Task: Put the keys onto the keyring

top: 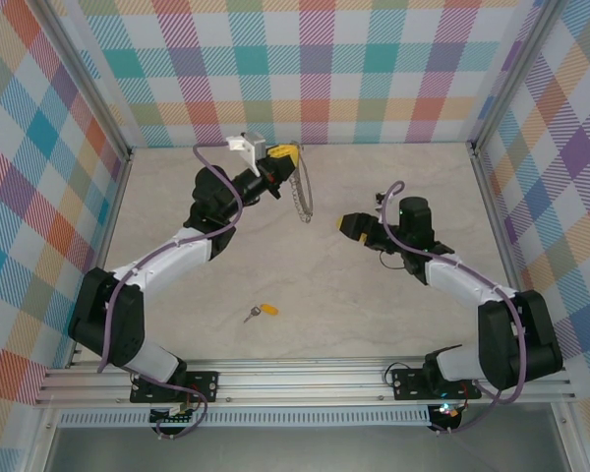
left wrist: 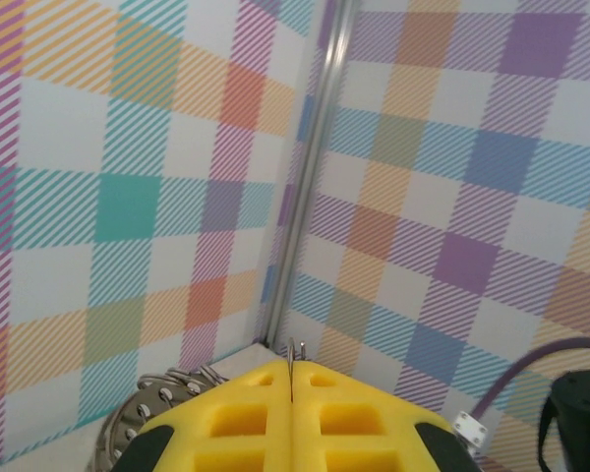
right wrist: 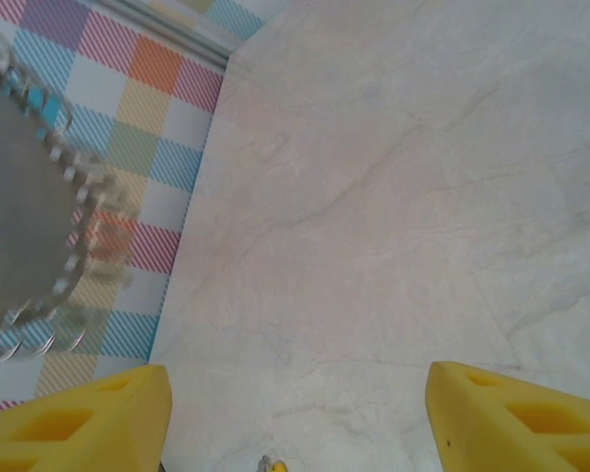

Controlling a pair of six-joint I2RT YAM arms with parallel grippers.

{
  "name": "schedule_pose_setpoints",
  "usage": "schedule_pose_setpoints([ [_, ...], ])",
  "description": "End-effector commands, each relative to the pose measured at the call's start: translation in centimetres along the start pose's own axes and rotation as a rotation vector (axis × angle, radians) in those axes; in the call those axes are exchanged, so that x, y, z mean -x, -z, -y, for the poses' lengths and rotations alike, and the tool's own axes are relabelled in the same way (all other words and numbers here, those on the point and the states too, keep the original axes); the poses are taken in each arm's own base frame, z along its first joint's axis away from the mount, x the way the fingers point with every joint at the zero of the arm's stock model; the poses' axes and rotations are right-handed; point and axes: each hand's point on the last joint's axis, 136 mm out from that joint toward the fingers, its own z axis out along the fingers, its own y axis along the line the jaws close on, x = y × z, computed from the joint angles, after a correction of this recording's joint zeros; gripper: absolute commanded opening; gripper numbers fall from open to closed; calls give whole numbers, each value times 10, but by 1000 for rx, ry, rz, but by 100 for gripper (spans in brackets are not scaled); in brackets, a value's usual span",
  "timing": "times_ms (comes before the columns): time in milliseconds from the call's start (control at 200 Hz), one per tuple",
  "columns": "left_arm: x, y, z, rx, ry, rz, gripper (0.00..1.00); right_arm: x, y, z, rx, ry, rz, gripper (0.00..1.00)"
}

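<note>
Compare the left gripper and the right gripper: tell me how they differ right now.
The left gripper is shut, its yellow fingers pressed together on the keyring, which hangs from it; the right gripper stands open and holds nothing. The left is raised near the back wall; the right points toward the ring. Both have yellow fingers. The key lies untouched.

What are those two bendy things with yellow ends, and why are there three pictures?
They are two robot arms bolted to a table. One picture comes from a camera above; the other two come from little cameras on each arm's wrist. The yellow ends are fingers. The left hand is shut on a big metal keyring, which hangs from it, fringed with tiny loops; its wrist camera shows the fingers pressed together on the thin ring. The right hand holds nothing, and its fingers stand apart. A small key with a yellow tag lies on the table near the arms. Checked walls surround everything.
</note>
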Motion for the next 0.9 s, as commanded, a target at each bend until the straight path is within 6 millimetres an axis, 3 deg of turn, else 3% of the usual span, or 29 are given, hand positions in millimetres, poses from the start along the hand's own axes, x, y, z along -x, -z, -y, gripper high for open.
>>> schedule_pose_setpoints([
  [0,18,7,-6,76,-11,29,0,-17,-1,-14,-11,37,-46,68],
  [245,9,17,-42,183,43,9,0,-92,-22,-14,-101,69,-208,59],
  [495,26,38,-76,263,67,53,0,-158,-58,-36,-100,296,-391,46],
  [645,41,51,-85,290,55,73,0,-183,-88,-47,-73,472,-501,37],
  [895,54,67,-90,314,33,77,0,-203,-125,-60,31,621,-615,36],
])
